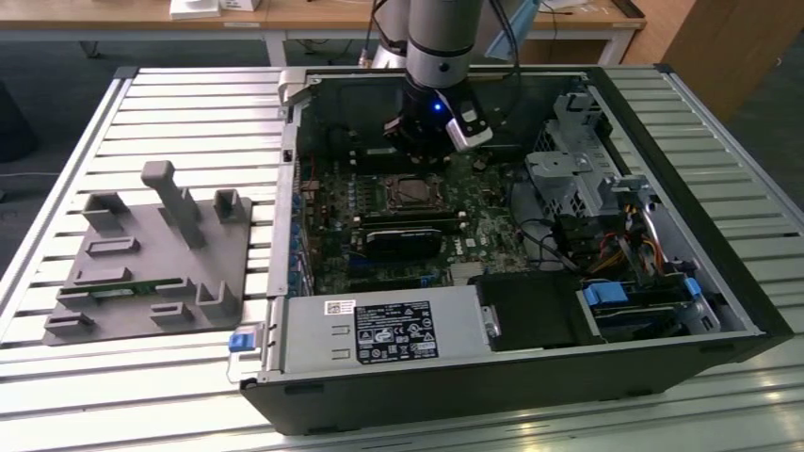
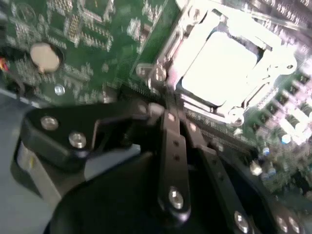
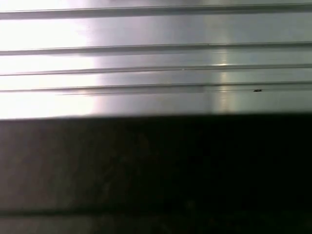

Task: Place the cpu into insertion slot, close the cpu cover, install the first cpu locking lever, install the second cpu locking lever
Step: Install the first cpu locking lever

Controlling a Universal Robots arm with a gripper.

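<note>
— Silver-grey metal, flat and square: that's the cpu, lying in the insertion slot, with green circuit board all around it.

— And the thin frame plate over it?

— The cpu cover lies down around the chip, whose face shows through the window, glaring pale under the light. In the exterior view the same socket sits mid-board inside the open black computer case.

— Where's the gripper?

— Matte black links with bright screw heads, its fingertips drawn together at the socket's corner, nothing between them. In the exterior view the gripper hangs just above the board, beside the socket.

— What does it all rest on?

— A table of ribbed aluminium slats; the first wrist view shows those shiny grooved slats above a dark band. A grey plastic fixture with upright pegs lies on the exterior view's left, and wooden desks stand behind.
</note>
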